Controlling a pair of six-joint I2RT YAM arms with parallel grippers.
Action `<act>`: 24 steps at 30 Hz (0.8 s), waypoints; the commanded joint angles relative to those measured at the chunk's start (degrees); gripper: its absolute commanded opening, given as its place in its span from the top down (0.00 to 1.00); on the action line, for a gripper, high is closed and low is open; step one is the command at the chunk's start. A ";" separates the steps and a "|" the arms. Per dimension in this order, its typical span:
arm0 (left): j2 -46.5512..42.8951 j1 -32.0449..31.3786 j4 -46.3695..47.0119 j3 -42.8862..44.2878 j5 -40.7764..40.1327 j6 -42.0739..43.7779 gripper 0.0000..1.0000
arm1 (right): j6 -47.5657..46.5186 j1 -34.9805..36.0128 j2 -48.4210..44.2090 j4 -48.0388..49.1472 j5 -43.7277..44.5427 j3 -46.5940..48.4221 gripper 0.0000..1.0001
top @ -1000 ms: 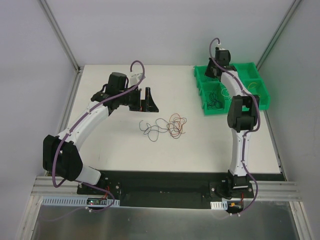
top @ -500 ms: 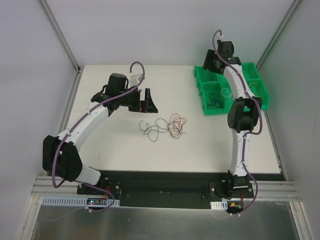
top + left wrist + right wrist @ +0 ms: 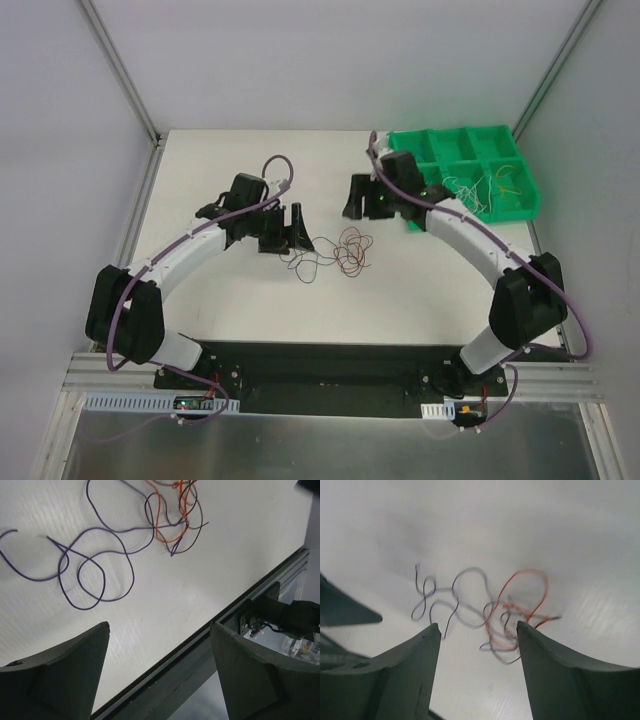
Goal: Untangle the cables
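The cables (image 3: 332, 251) lie in a loose tangle mid-table: a dark blue wire (image 3: 95, 562) looping to the left, with red, orange and dark wires (image 3: 172, 517) knotted together on the right. My left gripper (image 3: 290, 228) hovers just left of the tangle, and its jaws (image 3: 159, 627) stand open and empty, with the blue loops ahead of them. My right gripper (image 3: 353, 197) hangs above the table behind the tangle, also open (image 3: 478, 625) with nothing held. The blue wire (image 3: 465, 597) and the red loop (image 3: 527, 587) lie beyond its fingertips.
A green compartment tray (image 3: 463, 141) stands at the back right, with several thin wires lying in its front compartments (image 3: 478, 188). The table's near edge, with a black rail (image 3: 220, 625), runs well away from the left gripper. White walls enclose the table.
The right arm has swung from over the green tray to the table behind the tangle, and its jaws have gone from shut to open. The left gripper has shifted closer to the tangle.
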 commanded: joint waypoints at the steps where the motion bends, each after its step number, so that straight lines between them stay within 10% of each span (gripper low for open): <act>1: 0.51 -3.86 -0.24 -2.92 -8.64 -2.75 0.20 | 5.04 6.70 -5.22 9.20 -6.73 -14.56 0.35; 15: 17.29 -5.71 -2.53 5.51 -19.28 0.16 0.34 | 10.41 9.62 -6.38 26.97 -7.35 -32.17 0.45; 24: 14.33 -5.71 -7.26 5.61 -27.01 2.08 1.00 | 8.03 9.53 1.97 25.39 -3.40 -26.90 0.49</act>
